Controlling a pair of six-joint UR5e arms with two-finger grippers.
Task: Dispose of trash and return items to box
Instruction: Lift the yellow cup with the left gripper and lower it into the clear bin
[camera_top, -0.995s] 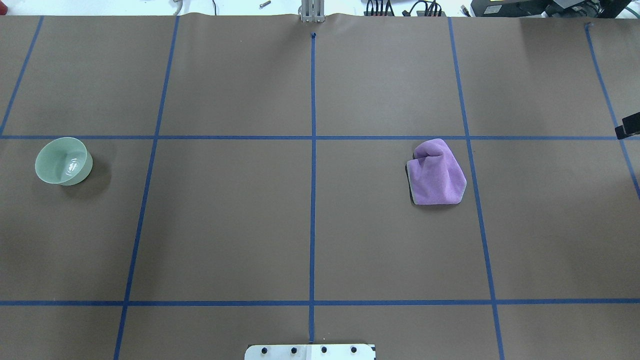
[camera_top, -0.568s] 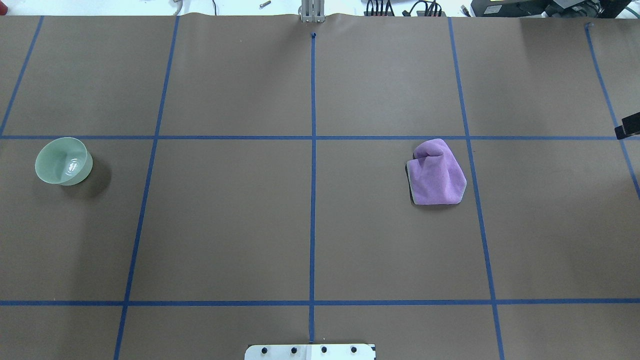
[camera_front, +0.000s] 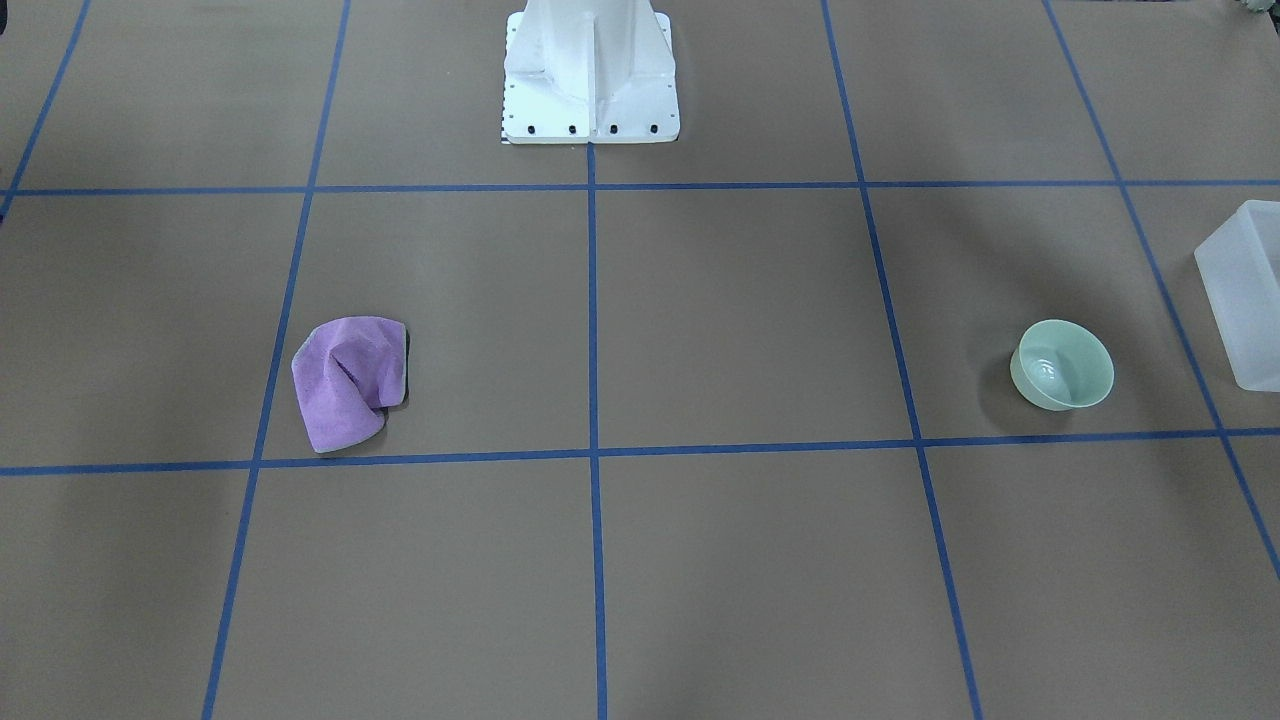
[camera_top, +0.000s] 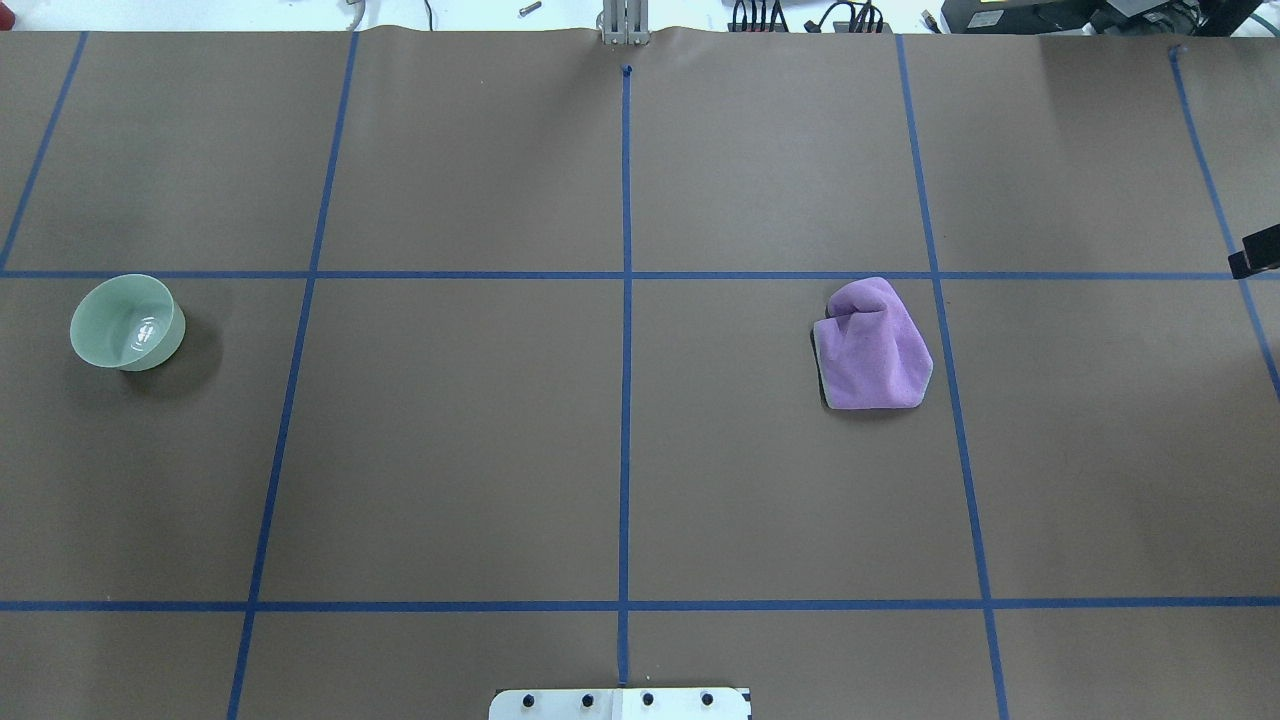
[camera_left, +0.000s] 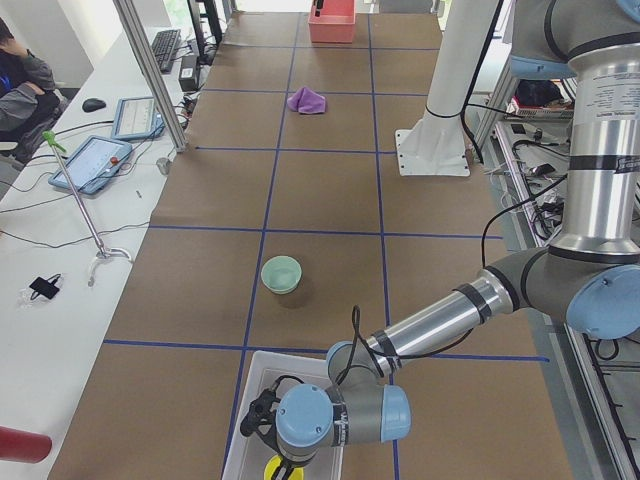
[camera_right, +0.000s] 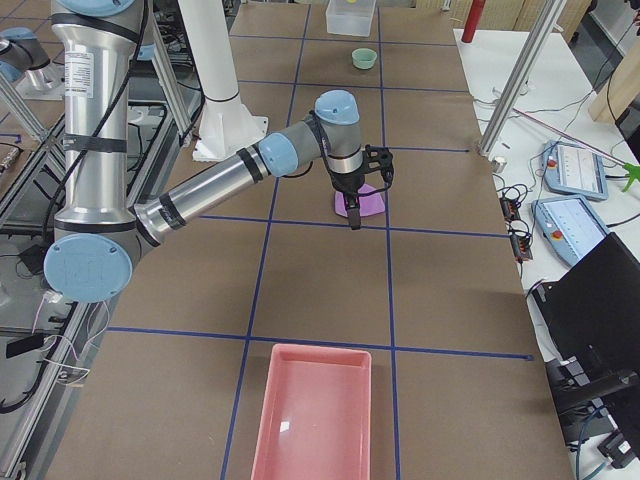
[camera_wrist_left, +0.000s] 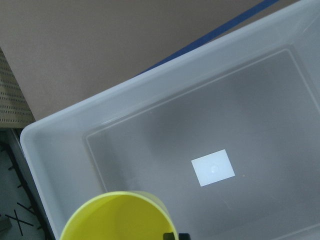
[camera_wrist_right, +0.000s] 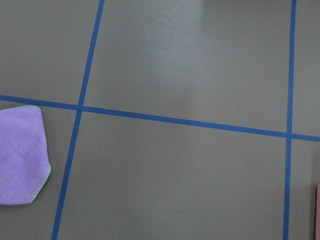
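Mint-green, the bowl (camera_front: 1062, 365) sits upright, mouth up, near the box (camera_front: 1240, 290) in the front view; the box is cropped, so I can't judge its long axis. Overhead, bowl and purple cloth (camera_top: 873, 345) lie where they did a second ago. From the left end, my left gripper (camera_left: 262, 418) hangs over the box above the yellow cup (camera_left: 273, 468); from the right end, the right gripper (camera_right: 352, 218) hovers by the cloth. The left holds the cup; the right is empty. Left wrist: cup mouth-up inside the box.

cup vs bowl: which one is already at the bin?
The yellow cup: the left wrist view shows it over the frosted bin's inside. The mint-green bowl sits on the table, outside the bin.
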